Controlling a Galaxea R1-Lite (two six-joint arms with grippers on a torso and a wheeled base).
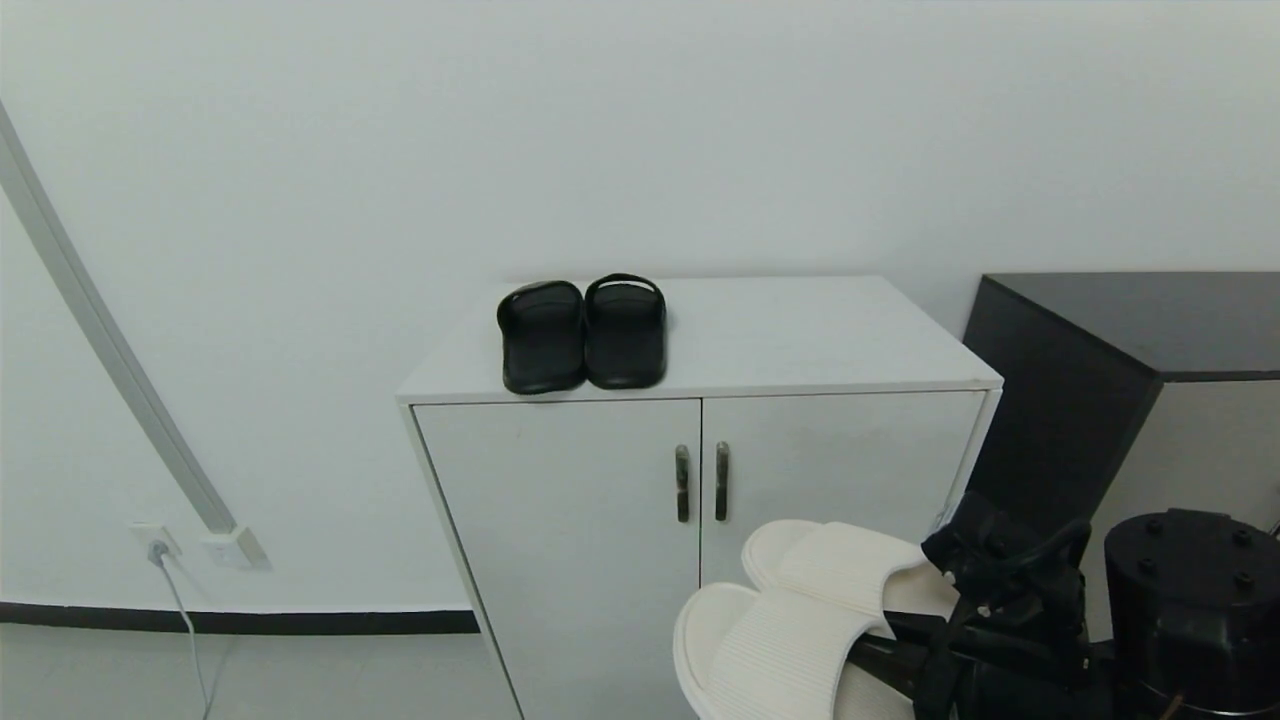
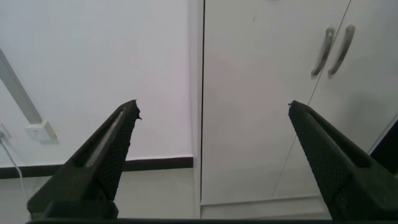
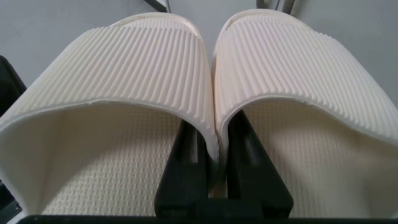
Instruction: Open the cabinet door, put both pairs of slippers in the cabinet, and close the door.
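Observation:
A white two-door cabinet stands against the wall, both doors closed, with two dark handles at the middle. A pair of black slippers sits on its top near the front left. My right gripper is shut on a pair of white slippers, pinching their inner sides together, low in front of the right door. The ribbed straps of the white slippers face the right wrist camera. My left gripper is open with nothing between its fingers, facing the cabinet and its handles.
A black cabinet stands right beside the white one. A wall socket with a cable and a slanted grey conduit are on the wall at the left. Grey floor lies left of the cabinet.

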